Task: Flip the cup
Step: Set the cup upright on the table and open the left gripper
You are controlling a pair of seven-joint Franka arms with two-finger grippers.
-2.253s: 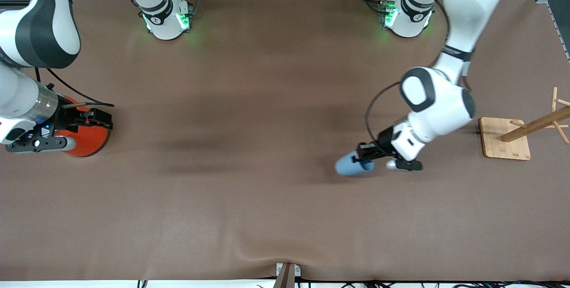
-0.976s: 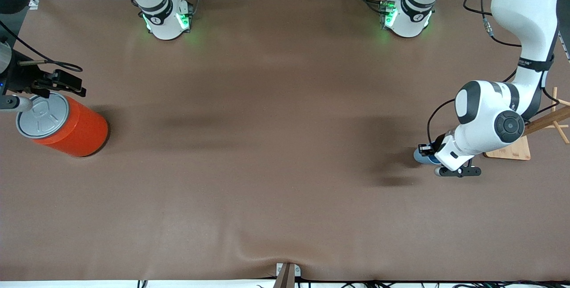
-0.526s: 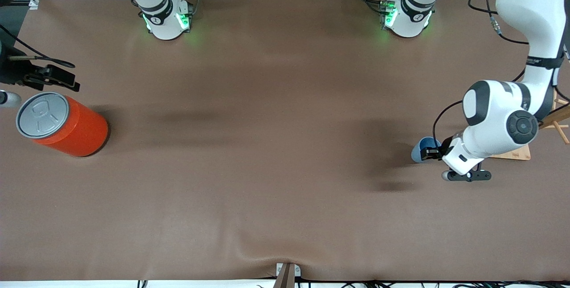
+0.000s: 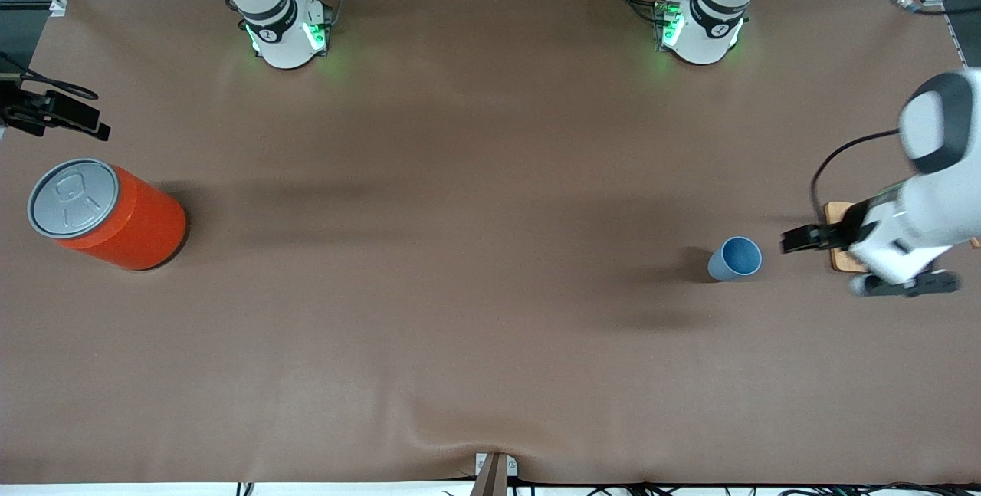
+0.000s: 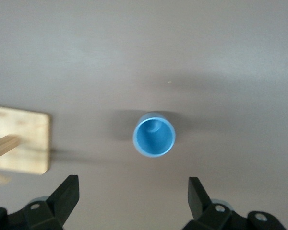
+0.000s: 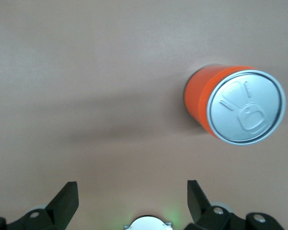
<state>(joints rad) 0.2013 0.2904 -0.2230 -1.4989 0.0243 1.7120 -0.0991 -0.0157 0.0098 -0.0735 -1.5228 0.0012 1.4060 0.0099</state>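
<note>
The cup (image 4: 736,258) stands upright, mouth up, on the table (image 4: 460,327) toward the left arm's end, at about nine o'clock from the wooden stand (image 4: 837,214). We see the left gripper (image 5: 134,201) spread wide above it, empty. The right gripper (image 6: 132,201), also spread, hangs above the can (image 4: 107,216).

upright orange can (image 4: 115,214) with grey pull-tab lid on brown table (image 4: 460,251), wooden stand base (image 5: 19,139)
</note>
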